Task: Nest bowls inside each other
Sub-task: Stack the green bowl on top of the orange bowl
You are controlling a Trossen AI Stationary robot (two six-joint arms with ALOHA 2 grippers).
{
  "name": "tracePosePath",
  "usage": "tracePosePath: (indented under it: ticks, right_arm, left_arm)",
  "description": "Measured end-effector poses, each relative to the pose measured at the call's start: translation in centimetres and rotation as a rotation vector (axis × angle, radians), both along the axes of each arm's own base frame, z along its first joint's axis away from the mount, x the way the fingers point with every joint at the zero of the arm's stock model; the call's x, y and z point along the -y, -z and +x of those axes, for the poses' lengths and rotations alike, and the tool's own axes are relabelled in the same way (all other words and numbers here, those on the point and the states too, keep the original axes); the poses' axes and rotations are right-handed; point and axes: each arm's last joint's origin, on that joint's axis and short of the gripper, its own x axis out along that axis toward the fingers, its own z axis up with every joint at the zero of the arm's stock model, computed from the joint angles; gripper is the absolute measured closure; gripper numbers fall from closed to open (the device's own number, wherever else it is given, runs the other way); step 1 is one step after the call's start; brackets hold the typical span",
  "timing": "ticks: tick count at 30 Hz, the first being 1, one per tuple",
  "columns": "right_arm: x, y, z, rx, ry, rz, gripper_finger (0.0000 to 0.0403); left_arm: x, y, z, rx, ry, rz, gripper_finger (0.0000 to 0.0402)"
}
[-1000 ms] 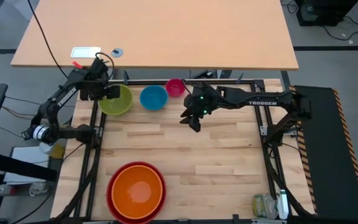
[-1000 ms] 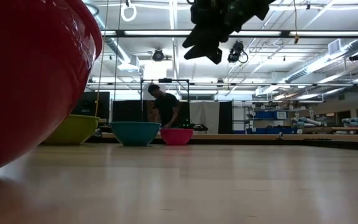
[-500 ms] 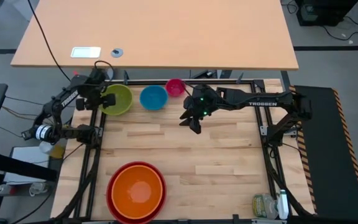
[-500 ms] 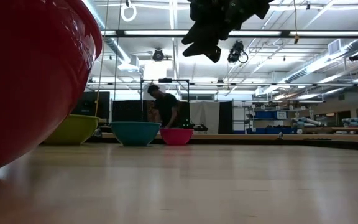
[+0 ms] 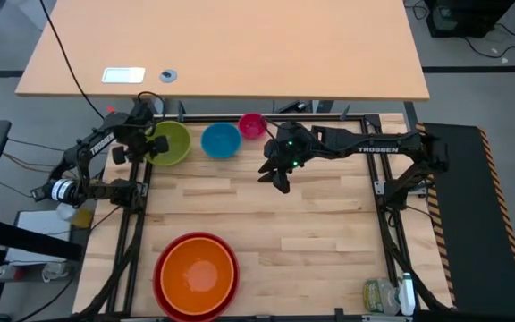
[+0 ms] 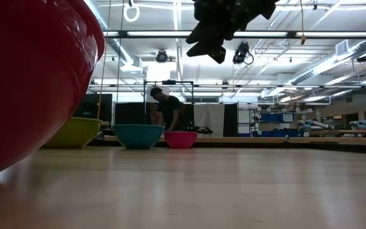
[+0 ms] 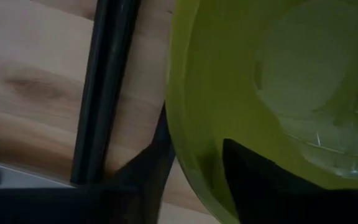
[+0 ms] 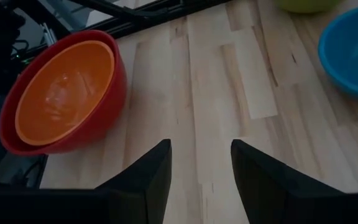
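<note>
The lime green bowl (image 5: pixel 170 143) stands upright at the table's far left, with the blue bowl (image 5: pixel 221 139) and the pink bowl (image 5: pixel 252 125) in a row to its right. The orange bowl (image 5: pixel 196 275) sits nested in the red bowl (image 5: pixel 161 268) at the near edge. My left gripper (image 5: pixel 141 141) points down over the lime green bowl's left rim, which runs between its fingers in the left wrist view (image 7: pixel 191 162). My right gripper (image 5: pixel 275 174) hangs open above the table's middle, holding nothing. My left gripper stands astride the lime green bowl's left rim (image 7: pixel 188 168), one finger inside the bowl (image 7: pixel 260 180) and one outside (image 7: pixel 151 168), coming from above. The bowl rests on the table. Whether the fingers touch its wall I cannot tell.
A black frame rail (image 7: pixel 104 87) runs just left of the lime green bowl. A bottle (image 5: pixel 381 295) lies at the near right corner. Bare wood lies between the far row of bowls and the red bowl. A person (image 6: pixel 168 108) is in the room behind.
My left gripper has gone down and toward the table's left edge, from over the lime green bowl's inside to its left rim. The bowls have kept their places.
</note>
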Motion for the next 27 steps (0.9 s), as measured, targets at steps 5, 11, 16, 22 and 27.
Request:
tracePosePath:
  ticks: [5, 11, 16, 22, 27]
  right_arm:
    - [0.0, 0.0, 0.0, 0.001, -0.002, -0.003, 0.0229]
    - [0.0, 0.0, 0.0, 0.000, 0.001, 0.000, 0.0229]
    - [0.0, 0.0, 0.0, 0.000, 0.002, -0.001, 0.0229]
    - [0.0, 0.0, 0.0, 0.000, 0.002, -0.001, 0.0229]
    - [0.0, 0.0, 0.0, 0.000, 0.003, -0.001, 0.0229]
  left_arm:
    - [-0.1, 0.0, 0.1, 0.007, 0.003, 0.007, 0.0341]
    - [0.0, -0.1, 0.6, 0.037, 0.048, 0.002, 0.0383]
    - [0.1, -0.2, 0.6, 0.032, 0.049, 0.001, 0.0380]
    - [0.0, -2.9, 0.5, 0.024, 0.060, 0.109, 0.0384]
    - [0.0, -6.3, 0.5, 0.067, 0.092, 0.231, 0.0385]
